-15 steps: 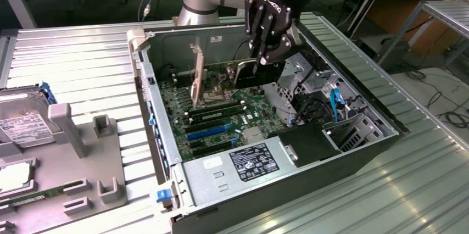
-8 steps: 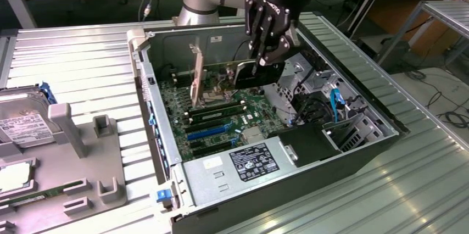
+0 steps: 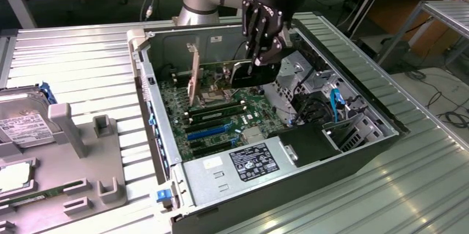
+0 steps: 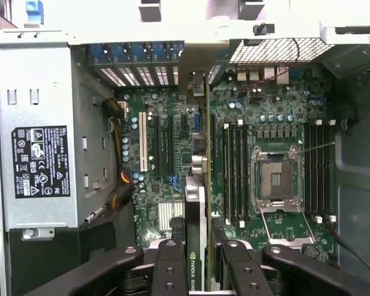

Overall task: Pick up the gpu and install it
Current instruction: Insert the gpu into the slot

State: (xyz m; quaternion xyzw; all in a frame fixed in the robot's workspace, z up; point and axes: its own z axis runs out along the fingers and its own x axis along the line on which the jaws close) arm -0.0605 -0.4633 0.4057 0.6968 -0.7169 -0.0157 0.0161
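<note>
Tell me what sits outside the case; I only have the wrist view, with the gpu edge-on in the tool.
Observer: A hard drive lies on a grey fixture at the exterior view's left, beside the case.
Operator: How is the tool coming in?
Observer: The tool reaches straight down into the case, which lies on its side, open upward, and it grips the gpu upright over the motherboard.

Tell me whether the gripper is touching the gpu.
Touching. The wrist view shows the gripper with its fingers pressed against both faces of the gpu, held edge-on between them.
</note>
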